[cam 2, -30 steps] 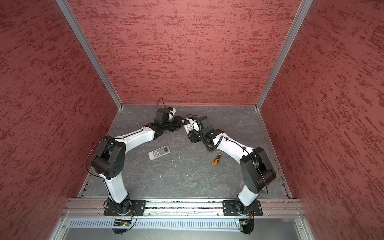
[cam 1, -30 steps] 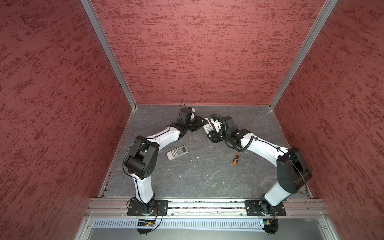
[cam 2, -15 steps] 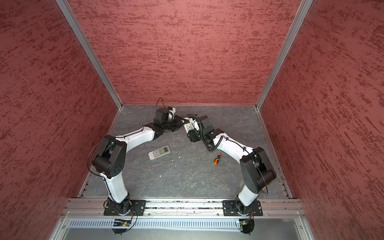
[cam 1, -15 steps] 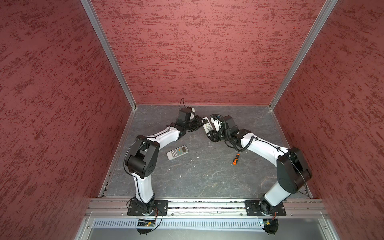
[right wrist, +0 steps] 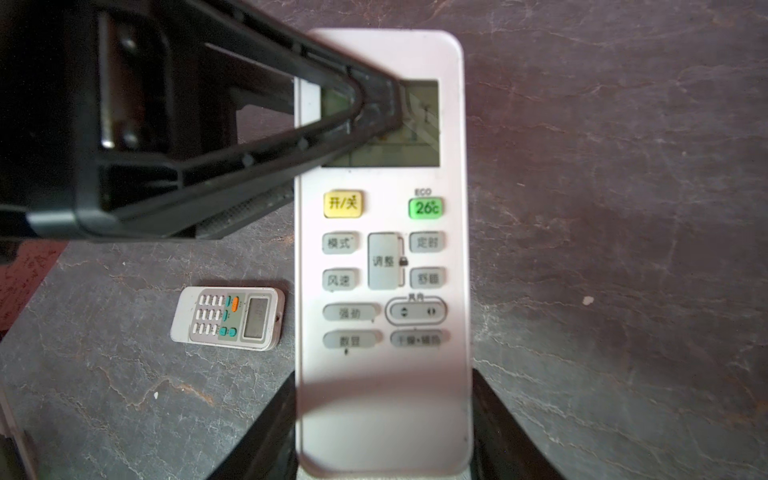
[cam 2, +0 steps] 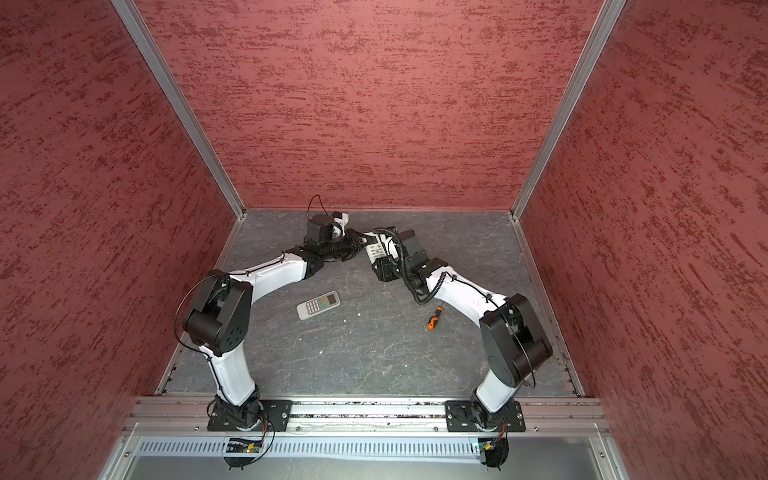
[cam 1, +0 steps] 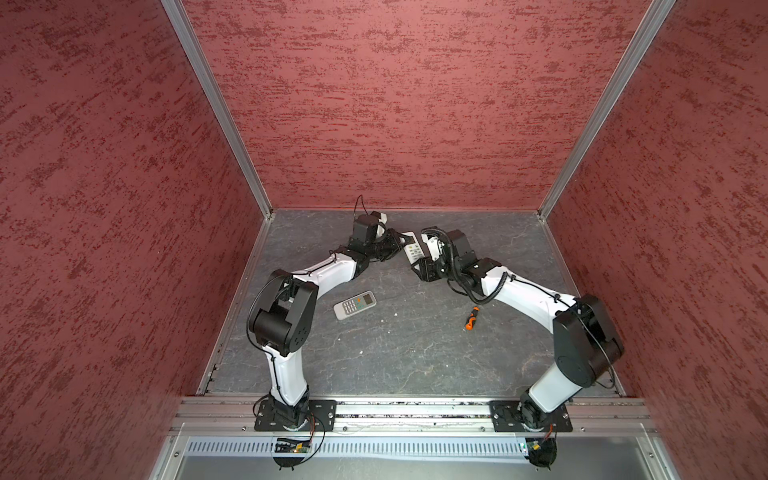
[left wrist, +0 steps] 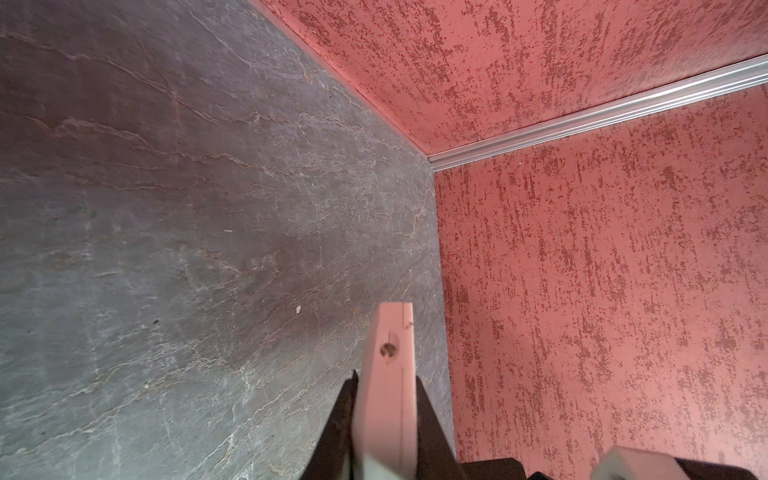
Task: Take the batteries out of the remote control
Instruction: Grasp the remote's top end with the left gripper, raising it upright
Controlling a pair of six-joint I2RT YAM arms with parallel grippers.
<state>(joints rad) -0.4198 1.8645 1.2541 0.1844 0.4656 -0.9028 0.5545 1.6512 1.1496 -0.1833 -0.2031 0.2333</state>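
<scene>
Table point(cam 1: 395, 353), one, grey, carries two arms point(cam 1: 332, 270). Left gripper point(cam 1: 400, 241) is clamped across the thin display end of the held remote point(right wrist: 382, 270). Right gripper point(right wrist: 384, 436) pinches its bottom end by the sides. Remotes number two. The held one hangs off the table near the back wall, buttons toward the right wrist camera, its back and any batteries hidden. The loose remote point(cam 1: 354, 304) lies flat mid-table. One orange-and-black screwdriver point(cam 1: 471, 318) lies apart, right of it.
</scene>
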